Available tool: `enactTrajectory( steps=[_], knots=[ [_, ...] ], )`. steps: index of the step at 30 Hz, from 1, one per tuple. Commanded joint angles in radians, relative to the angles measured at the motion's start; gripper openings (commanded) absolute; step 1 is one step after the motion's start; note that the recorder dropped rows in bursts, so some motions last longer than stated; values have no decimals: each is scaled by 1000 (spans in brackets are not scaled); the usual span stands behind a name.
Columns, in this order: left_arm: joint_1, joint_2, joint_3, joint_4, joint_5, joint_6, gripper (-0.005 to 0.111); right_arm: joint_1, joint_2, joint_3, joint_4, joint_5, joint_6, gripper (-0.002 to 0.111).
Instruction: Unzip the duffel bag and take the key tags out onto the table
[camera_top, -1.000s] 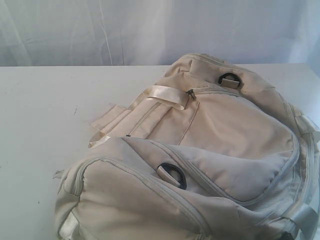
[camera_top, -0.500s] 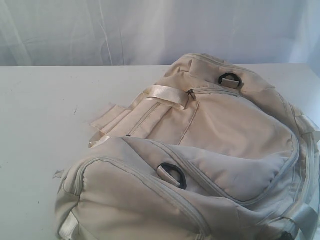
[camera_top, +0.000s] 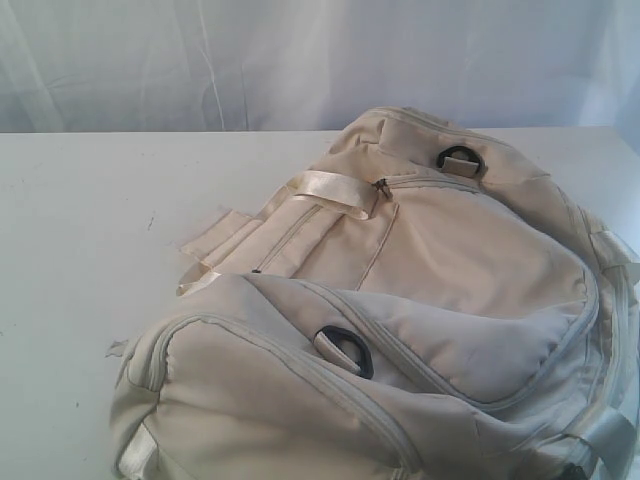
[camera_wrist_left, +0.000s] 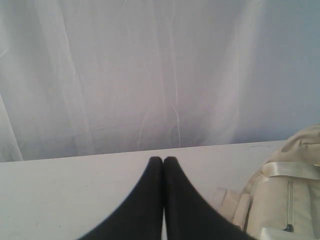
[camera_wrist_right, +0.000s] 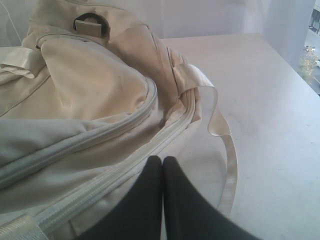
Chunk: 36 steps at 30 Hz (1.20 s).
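Both tools closed, empty. Right tool (camera_wrist_right: 163, 159) sits at the duffel bag (camera_top: 430, 250), main zipper (camera_wrist_right: 100, 185) running across just ahead of its tips; left tool (camera_wrist_left: 163, 160) is over bare bench (camera_top: 90, 250), bag off to one side. We see no key tags; we'd lead right

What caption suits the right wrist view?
Shut right gripper close to the zipped duffel bag; strap loops onto table.
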Motion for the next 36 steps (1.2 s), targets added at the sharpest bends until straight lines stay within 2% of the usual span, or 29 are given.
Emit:
enactTrajectory(
  steps=[1,3,5,8,10,12,15,16,18,22,26,28,30,33,35,36],
  knots=[
    [-1,2,-7,-11,-51,-10,0,4,-3,1,4,-7,3,0],
    [-3,2,-7,-11,-87,-10,0,4,-3,1,4,-7,3,0],
    [-34,2,3,-20,-132,-10,0,4,-3,1,4,-7,3,0],
    [-121,76,65,-41,-235,-10,0,4,-3,1,-6,-3,-13,0],
    [-167,133,90,-41,-215,-10,0,4,-3,1,-6,-3,-13,0],
    [-244,266,92,-37,-51,32,0,4,-3,1,-6,-3,-13,0],
    [-332,414,81,-72,123,93,0,4,-3,1,-6,-3,-13,0],
    [-381,488,43,-133,237,178,0,4,-3,1,-6,-4,-11,0],
    [-435,613,-45,-243,380,322,0,4,-3,1,-6,-6,-11,0],
    [-476,776,-176,-483,466,587,0,4,-3,1,-6,-6,-11,0],
    [-499,897,-253,-648,476,734,0,4,-3,1,-6,-6,-11,0],
    [-519,949,-274,-691,472,831,7,4,-3,1,-6,-6,-11,0],
    [-538,987,-290,-726,470,918,21,4,-3,1,-6,-6,-11,0],
    [-577,1032,-296,-818,424,1094,54,4,-3,1,-6,-6,-11,0],
    [-608,1050,-296,-881,371,1228,71,4,-3,1,-6,-6,-11,0],
    [-627,1061,-296,-903,338,1302,75,4,-3,1,-6,-6,-11,0]
  ],
)
